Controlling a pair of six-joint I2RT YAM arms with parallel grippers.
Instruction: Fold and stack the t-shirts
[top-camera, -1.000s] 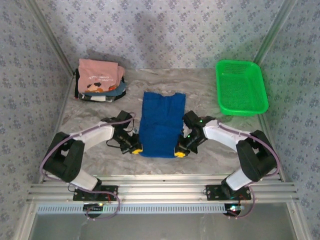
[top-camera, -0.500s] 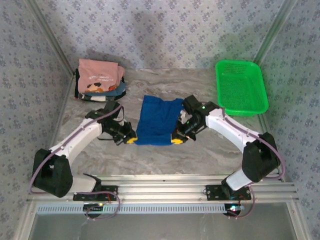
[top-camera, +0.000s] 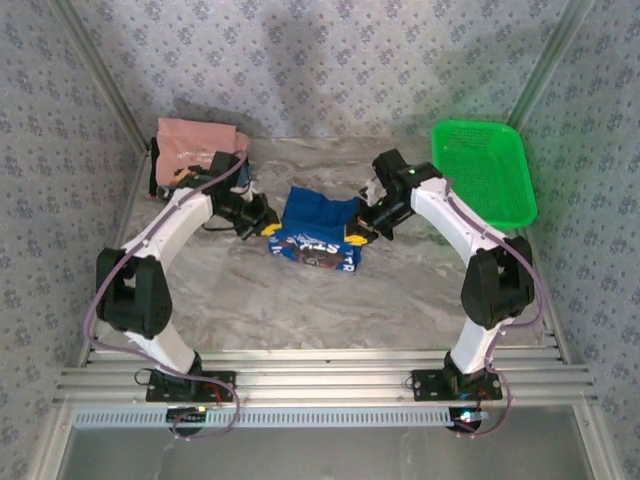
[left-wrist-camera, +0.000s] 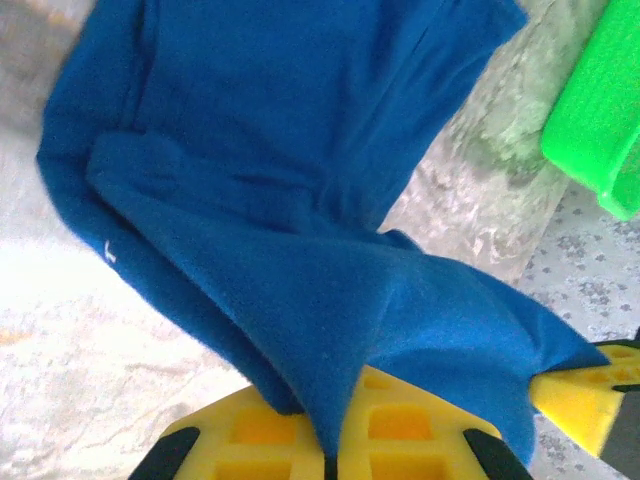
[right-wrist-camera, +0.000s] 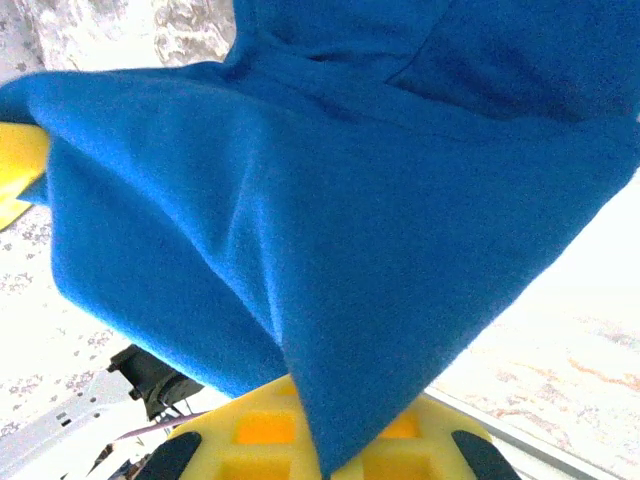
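Since 0.5 s ago: both arms have reached further from their bases, carrying the near hem of the blue t-shirt (top-camera: 318, 212) up and over toward its far end. The printed side now shows on the turned flap, and the cloth looks much shorter front to back.

- L hand (top-camera: 270, 229): closed on the hem's L corner. L wrist view shows blue cloth running into the seam between the yellow pads (left-wrist-camera: 325, 452).
- R hand (top-camera: 354, 238): closed on the R corner. Same picture in R wrist view, w/ cloth draped over the hand (right-wrist-camera: 315, 450).
- Shirt sits mid tabletop (top-camera: 300, 300), between the two hands. Its far part lies flat and the flap hangs from the grips.
- Folded stack, pink t-shirt (top-camera: 190, 140) on top, is at far L. The L arm passes just beside it.
- Green basket (top-camera: 485, 175) at far R, well apart from the shirt.

Step in hand (judged): half-fold, hem to collar end, approx midway.

To do it well:
- Keep both hands level and moving at an equal pace, so the hem stays taut and square.
- Hold the flap clear of the lower layer until the hem is over the far edge. Dragging it would prob. bunch the layer underneath.
- Lower first, then let go w/ both hands together.
- R hand looks slightly nearer the bases than L, so even that out before setting down.
- Watch the L elbow near the stack.
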